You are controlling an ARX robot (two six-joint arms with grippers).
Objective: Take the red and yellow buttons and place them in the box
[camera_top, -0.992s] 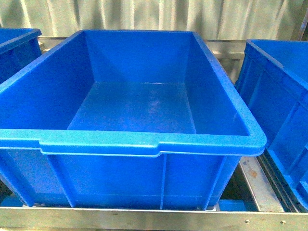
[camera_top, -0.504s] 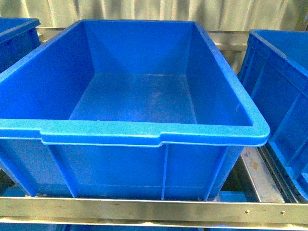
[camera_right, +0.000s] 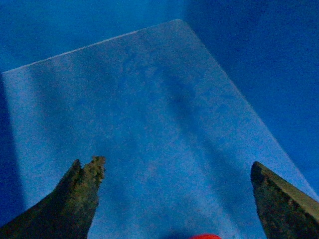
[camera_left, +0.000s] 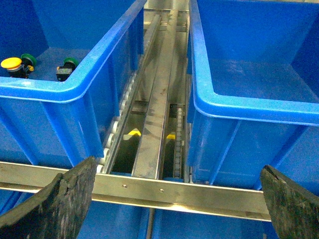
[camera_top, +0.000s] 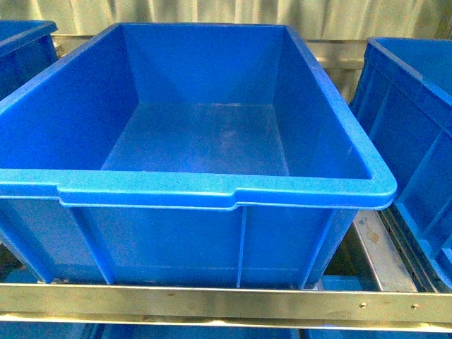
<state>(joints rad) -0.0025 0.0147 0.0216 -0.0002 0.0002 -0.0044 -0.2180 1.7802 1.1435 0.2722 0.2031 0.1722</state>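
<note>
The middle box (camera_top: 148,192) is open on top, and its wide floor in the centre of the frame gives free room from above. Its tall walls close all four sides. The right box (camera_top: 413,120) and the left box (camera_top: 25,46) stand close beside it; a metal rail (camera_top: 212,302) crosses the bottom.

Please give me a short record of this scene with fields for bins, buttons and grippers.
middle bin: blue, nothing visible inside
yellow button: in a side bin, beside green buttons
red button: only a red edge shows, inside a bin
left gripper: open, empty, above metal rails between two bins
right gripper: open, empty, above that bin's floor
</note>
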